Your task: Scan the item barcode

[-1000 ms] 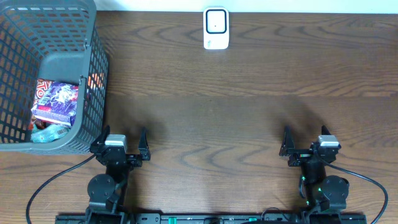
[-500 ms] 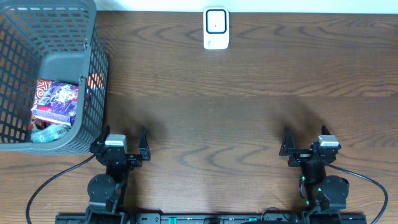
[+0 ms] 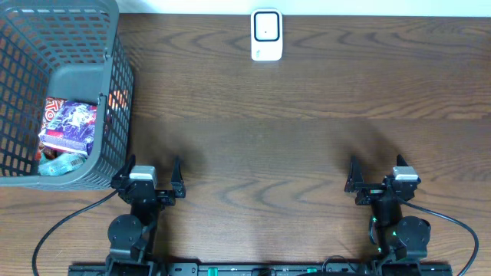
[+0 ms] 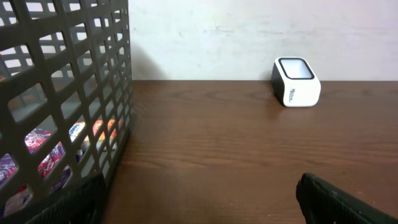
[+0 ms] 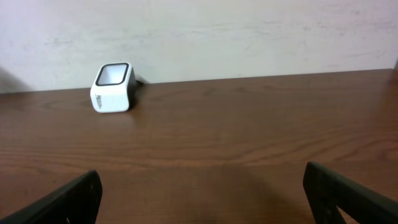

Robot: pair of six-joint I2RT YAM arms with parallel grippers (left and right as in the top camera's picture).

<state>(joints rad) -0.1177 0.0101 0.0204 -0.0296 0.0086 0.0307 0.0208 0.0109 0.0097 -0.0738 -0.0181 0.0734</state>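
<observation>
The left hand [image 3: 149,172] stood open and empty at the near edge of the counter [image 3: 307,138], jaws spread wide and touching nothing. From above we saw it at about 7 o'clock on the counter. In its own wrist view the two dark fingers [image 4: 339,200] sat at the bottom corners of the frame with bare wood between them. The right hand [image 3: 381,175] stood just as open and empty at about 5 o'clock, its fingers [image 5: 62,200] likewise apart over bare wood.

The item we took for the one to scan was a purple and red packet [image 3: 69,126] lying inside the grey mesh basket [image 3: 116,54]. The basket filled the counter's 10 o'clock corner. From the left hand the packet lay at about 10 o'clock, apart from it, with the basket wall between them. The left wrist view showed the packet only as coloured patches through the mesh [image 4: 37,146]. A pale green object [image 3: 60,163] lay beside it in the basket, and we could not tell what it was. We could see no barcode.

The white scanner [image 3: 266,34] stood at 12 o'clock by the far edge. It lay at about 1 o'clock from the left hand and 11 o'clock from the right, well apart from both.
</observation>
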